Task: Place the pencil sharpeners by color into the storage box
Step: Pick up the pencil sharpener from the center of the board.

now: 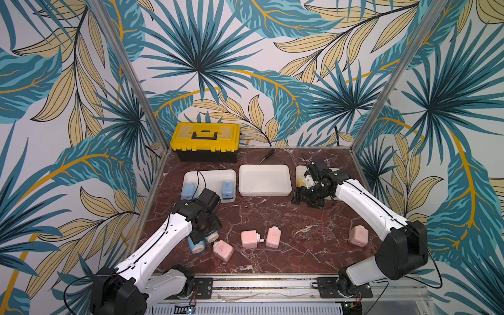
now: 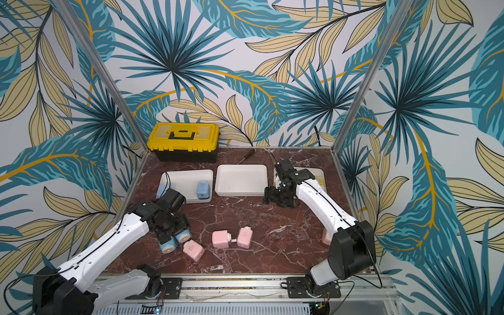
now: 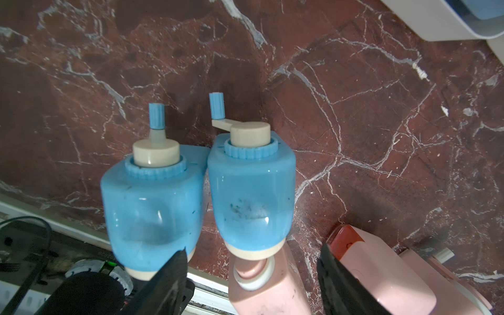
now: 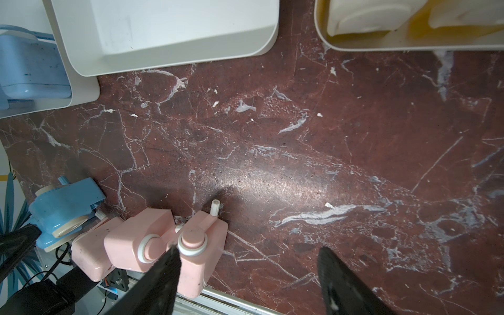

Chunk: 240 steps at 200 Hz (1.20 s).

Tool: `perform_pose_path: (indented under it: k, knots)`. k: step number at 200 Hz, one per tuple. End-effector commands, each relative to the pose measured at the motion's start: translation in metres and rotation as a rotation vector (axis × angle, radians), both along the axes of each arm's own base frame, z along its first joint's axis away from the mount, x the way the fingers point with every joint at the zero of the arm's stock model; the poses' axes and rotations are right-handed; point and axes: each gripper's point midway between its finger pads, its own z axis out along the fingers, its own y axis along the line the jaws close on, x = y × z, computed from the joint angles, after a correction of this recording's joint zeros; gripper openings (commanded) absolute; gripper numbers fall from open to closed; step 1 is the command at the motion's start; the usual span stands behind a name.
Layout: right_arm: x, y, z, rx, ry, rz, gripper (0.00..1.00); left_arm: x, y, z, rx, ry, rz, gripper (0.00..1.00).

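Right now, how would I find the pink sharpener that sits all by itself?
Start at the red marble table and follow its right edge toward the front. Beside the right arm's big black joint stands one pink sharpener; the other three pink ones cluster near the front middle.

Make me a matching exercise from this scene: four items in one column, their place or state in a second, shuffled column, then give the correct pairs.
Items
1. yellow toolbox
2. middle white tray
3. two blue sharpeners on the table
4. right gripper

Places or states
A. lying side by side below the open left gripper
B. open above bare marble, holding nothing
C. lid closed, at the back of the table
D. has no sharpeners in it

Pairs: 1-C, 2-D, 3-A, 4-B
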Motion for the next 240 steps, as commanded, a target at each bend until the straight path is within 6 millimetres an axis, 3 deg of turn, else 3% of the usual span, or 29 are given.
perform_pose_path:
  k: [1,96,240]
  knots:
    - [-0.007,0.002,-0.009,-0.004,0.036,0.039,0.80,0.004,0.007,-0.004,0.048,0.001,0.045,0.76]
    - [-0.002,0.006,-0.015,0.002,0.043,0.054,0.80,0.026,0.000,-0.008,0.088,0.040,0.020,0.75]
    - [0.001,0.006,-0.018,-0.001,0.049,0.048,0.80,0.016,-0.002,-0.040,0.097,0.128,0.010,0.72]
